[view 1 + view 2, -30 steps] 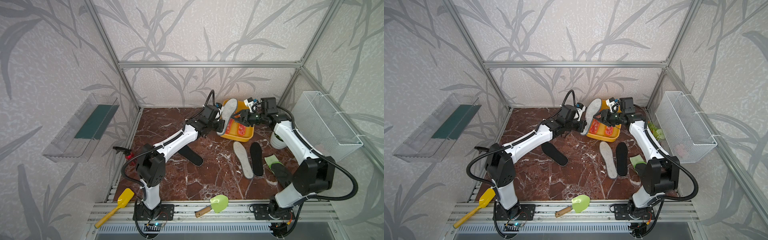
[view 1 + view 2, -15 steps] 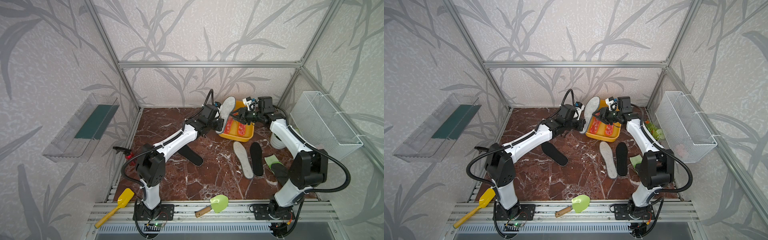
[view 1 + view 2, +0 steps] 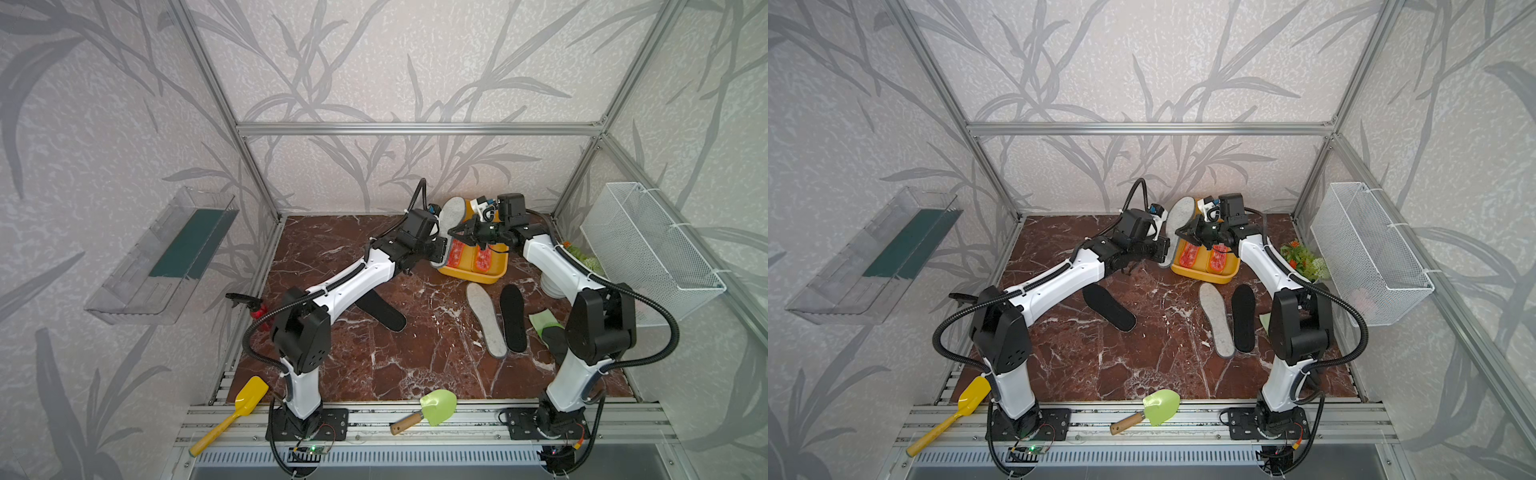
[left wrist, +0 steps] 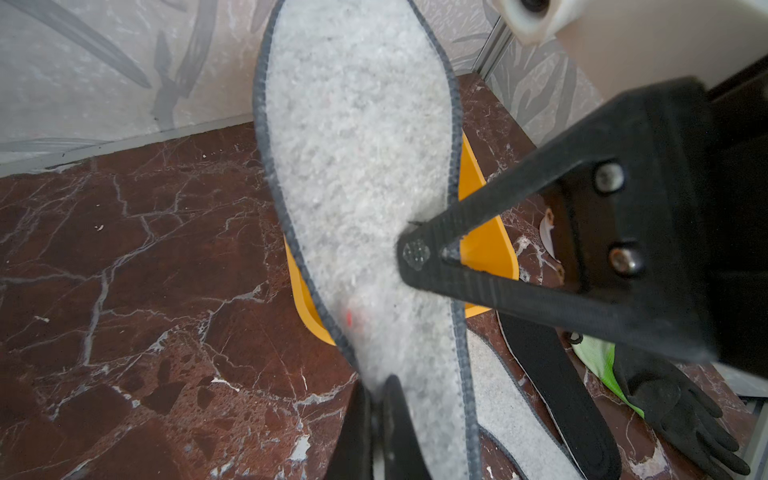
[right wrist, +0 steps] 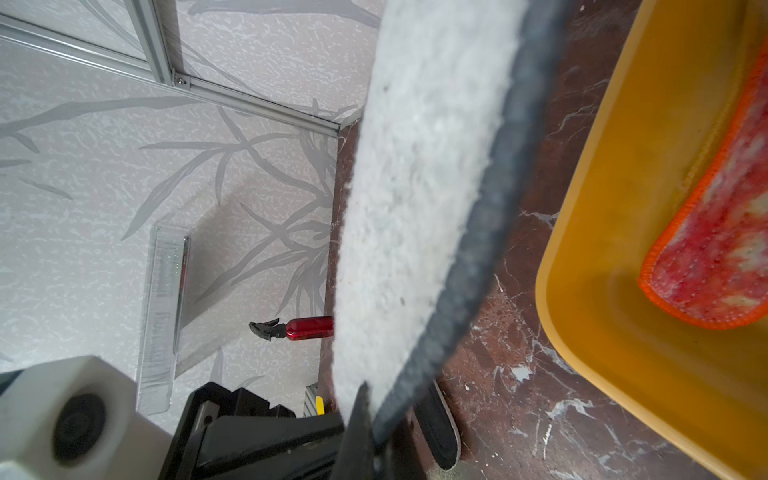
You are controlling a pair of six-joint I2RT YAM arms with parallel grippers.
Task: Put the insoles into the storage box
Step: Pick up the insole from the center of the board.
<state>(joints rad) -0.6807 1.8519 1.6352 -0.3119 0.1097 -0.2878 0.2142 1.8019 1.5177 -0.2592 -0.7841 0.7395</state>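
2 grippers are clamped on 1 grey felt insole (image 3: 451,218): the left gripper (image 4: 374,415) pinches its lower end and the right gripper (image 5: 370,419) its side edge, holding it nearly upright just beside the storage box (image 3: 471,277) at the back edge of the worktop (image 3: 415,361). Uneven pulling, or 1 early release, could let the limp felt fold and drop outside the box.

The storage box (image 3: 471,277) sits far on the tabletop (image 3: 415,365), right of centre, with two insoles (image 3: 456,251) lying side by side in it. A standing insole (image 3: 453,208) rises at the box's left rim (touching it or not, I cannot tell). Near of the box, two more insoles (image 3: 486,320) lie side by side; a single insole (image 3: 386,316) lies well to their left. A wire basket (image 3: 648,245) hangs on the right wall, a wall bin (image 3: 166,253) on the left.
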